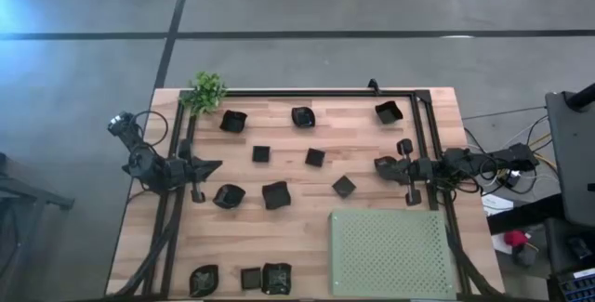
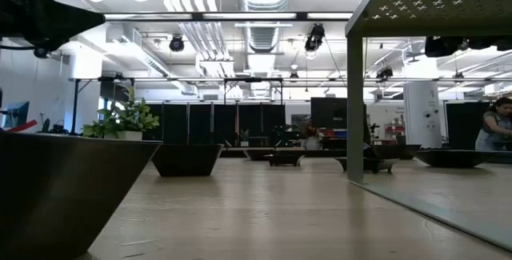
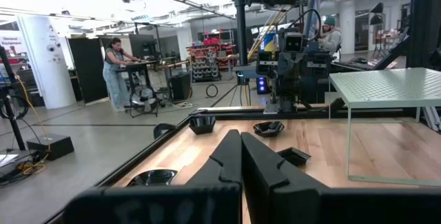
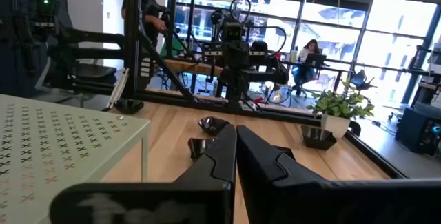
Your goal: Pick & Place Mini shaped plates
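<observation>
Several mini shaped plates, small and black, lie scattered flat on the wooden table: a far row (image 1: 303, 116), small square ones in the middle (image 1: 315, 157), two wavy ones (image 1: 228, 195) left of centre, and three at the near edge (image 1: 251, 277). My left gripper (image 1: 216, 164) is shut at the table's left side, pointing level toward the middle, its fingertips (image 3: 238, 138) together. At the right side, facing it, is my right gripper (image 1: 377, 164), shut and level (image 4: 234, 131). Neither touches a plate.
A pale green perforated stand (image 1: 389, 251) on thin legs fills the near right corner. A small green plant (image 1: 205, 91) sits at the far left corner. Black frame rails (image 1: 316, 92) run along the far edge and both sides. People (image 3: 116, 69) work beyond the table.
</observation>
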